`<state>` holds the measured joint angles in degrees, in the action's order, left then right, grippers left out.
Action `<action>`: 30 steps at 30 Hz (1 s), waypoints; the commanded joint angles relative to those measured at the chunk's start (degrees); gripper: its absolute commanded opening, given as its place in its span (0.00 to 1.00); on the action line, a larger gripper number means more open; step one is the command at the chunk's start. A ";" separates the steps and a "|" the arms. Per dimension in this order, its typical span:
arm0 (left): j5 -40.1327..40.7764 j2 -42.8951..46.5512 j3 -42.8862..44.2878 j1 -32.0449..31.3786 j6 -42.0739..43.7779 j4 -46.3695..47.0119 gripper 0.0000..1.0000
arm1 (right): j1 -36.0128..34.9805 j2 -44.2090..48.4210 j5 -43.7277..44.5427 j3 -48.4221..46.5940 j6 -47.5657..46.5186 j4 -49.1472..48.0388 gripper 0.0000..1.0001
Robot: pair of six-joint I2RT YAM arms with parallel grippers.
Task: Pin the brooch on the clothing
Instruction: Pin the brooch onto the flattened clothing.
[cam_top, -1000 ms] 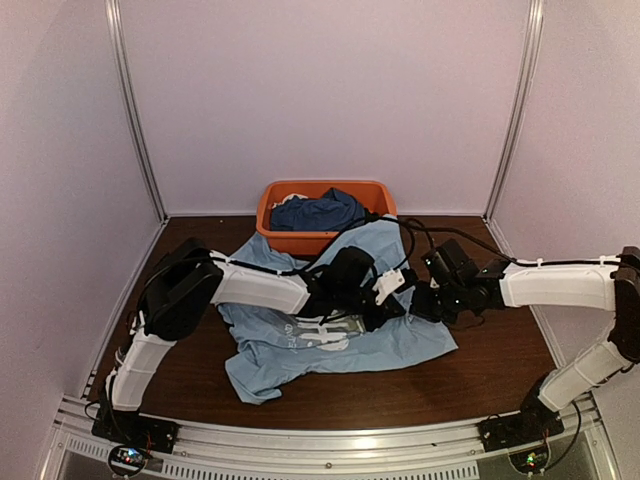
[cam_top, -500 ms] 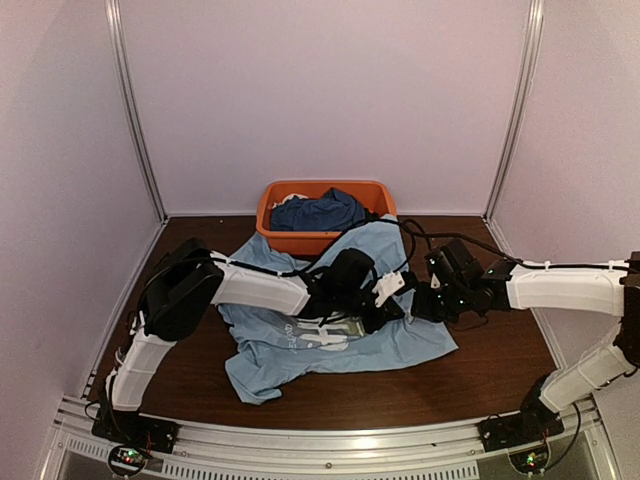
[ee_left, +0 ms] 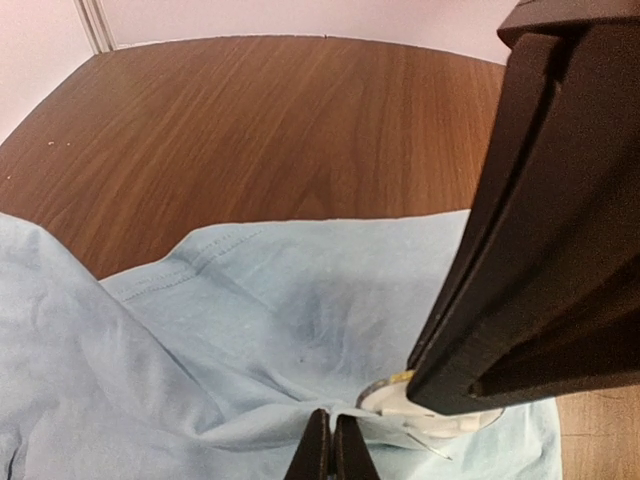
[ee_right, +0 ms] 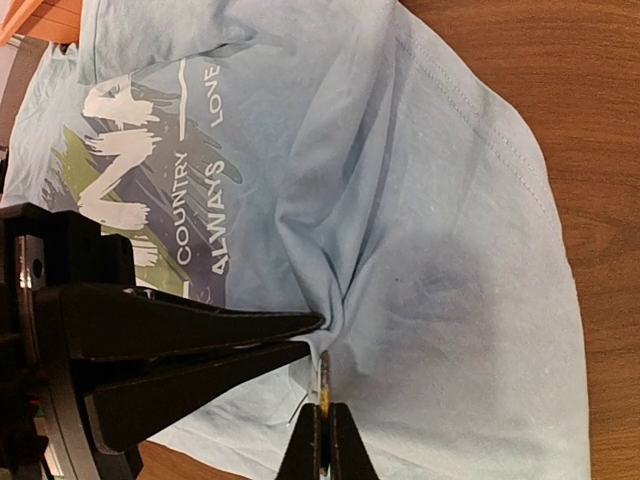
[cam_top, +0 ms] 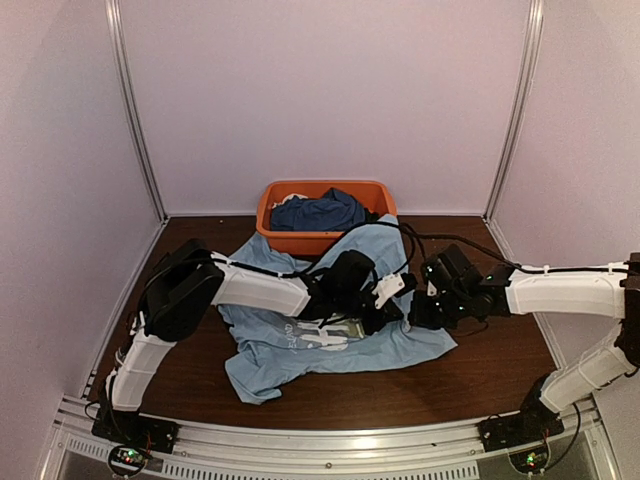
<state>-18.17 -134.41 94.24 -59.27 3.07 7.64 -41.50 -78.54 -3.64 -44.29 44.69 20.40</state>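
Note:
The clothing, a light blue T-shirt (cam_top: 290, 355) with a white and green print (ee_right: 130, 170), lies crumpled on the table. My left gripper (ee_left: 331, 425) is shut on a raised fold of its plain fabric (ee_left: 250, 320). The brooch (ee_right: 325, 381), a small round disc seen edge-on, is held in my shut right gripper (ee_right: 324, 412), its face pressed against that fold. In the left wrist view the brooch (ee_left: 394, 409) shows pale under the right gripper's dark fingers (ee_left: 520, 250), with a thin pin sticking out. Seen from above, both grippers meet over the shirt's right side (cam_top: 400, 308).
An orange basket (cam_top: 290, 240) holding a dark blue garment (cam_top: 318, 212) stands behind the shirt at the back of the table. Bare brown tabletop (cam_top: 500, 370) shows to the right and front. Cables run from both wrists over the shirt.
The right arm has edged slightly toward the front, bringing the brooch closer against the fold held by the left gripper. The left arm and shirt stay nearly still.

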 commanded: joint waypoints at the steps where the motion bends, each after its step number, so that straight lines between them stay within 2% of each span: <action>1: 0.88 1.25 -0.46 -0.04 -0.65 1.44 0.00 | -1.52 0.19 -2.00 0.41 -1.46 -0.43 0.00; 9: 2.30 1.30 -0.20 -0.06 -0.97 0.41 0.00 | -1.84 1.90 -2.17 1.07 -2.47 0.31 0.00; 10: 1.95 1.52 -0.19 -0.06 -1.01 -0.10 0.05 | -1.79 2.17 -2.11 1.15 -2.96 0.46 0.00; 14: 0.26 3.78 -3.11 0.03 -1.31 0.16 0.42 | -1.71 2.82 -2.67 1.98 -5.48 0.18 0.00; 17: 0.47 5.98 -6.43 0.28 -1.45 1.57 0.59 | -1.45 2.46 -4.00 2.48 -7.23 0.19 0.00; 25: -4.44 9.60 -12.63 2.02 -1.03 4.81 0.77 | -0.06 1.11 -8.69 3.28 -12.37 -0.42 0.00; 30: -8.43 10.60 -13.10 2.14 2.00 4.78 0.82 | 0.88 -0.60 -13.12 1.51 -18.50 0.86 0.00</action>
<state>-22.28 -126.72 81.23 -57.58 2.48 8.97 -41.28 -77.62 -12.03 -41.69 32.21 20.27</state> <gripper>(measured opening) 0.813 0.007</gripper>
